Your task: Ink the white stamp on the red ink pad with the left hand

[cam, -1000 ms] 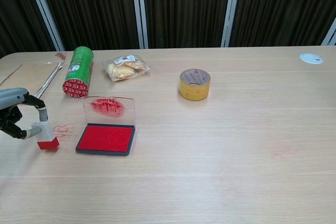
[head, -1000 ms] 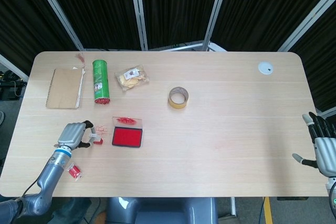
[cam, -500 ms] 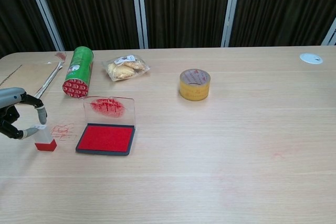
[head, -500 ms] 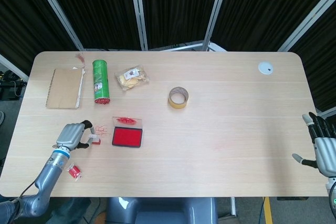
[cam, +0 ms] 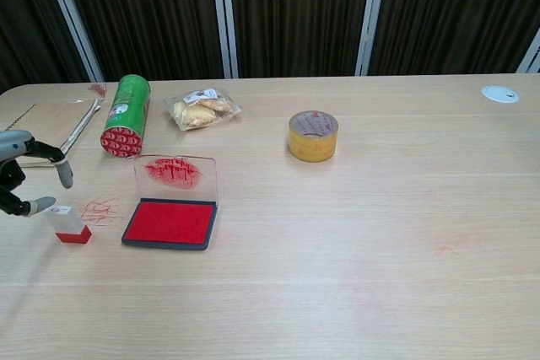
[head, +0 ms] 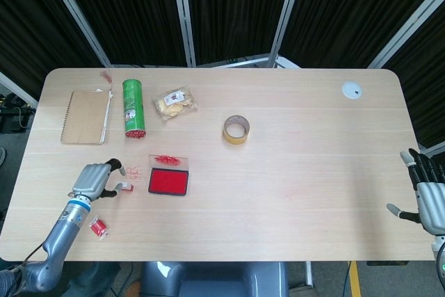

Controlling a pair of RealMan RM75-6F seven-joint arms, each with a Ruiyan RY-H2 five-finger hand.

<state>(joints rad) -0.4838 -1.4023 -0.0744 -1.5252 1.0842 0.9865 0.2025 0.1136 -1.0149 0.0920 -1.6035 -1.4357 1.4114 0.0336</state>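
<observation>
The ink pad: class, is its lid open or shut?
Open. The clear lid stands raised at the back of the ink pad, smeared with red, and the red inking surface lies fully exposed in both views.

matt wood-look table (cam: 380, 233), glossy clear-plastic ink pad lid (cam: 175, 174), w/ kraft-paper notebook (head: 86, 117).

— What does the left hand (head: 92, 181) look like, out by the table (head: 292, 172) edge?

— Silver-grey shell on the back, with black showing in the fingers (cam: 64, 173) and pale grey tips. At the wrist sits a white band with a bright blue ring, then a smooth grey forearm tube with a thin dark cable beside it.

— And the right hand (head: 429, 196), past the table's other side?

— The same make — a light grey palm, dark fingers with pale segments.
</observation>
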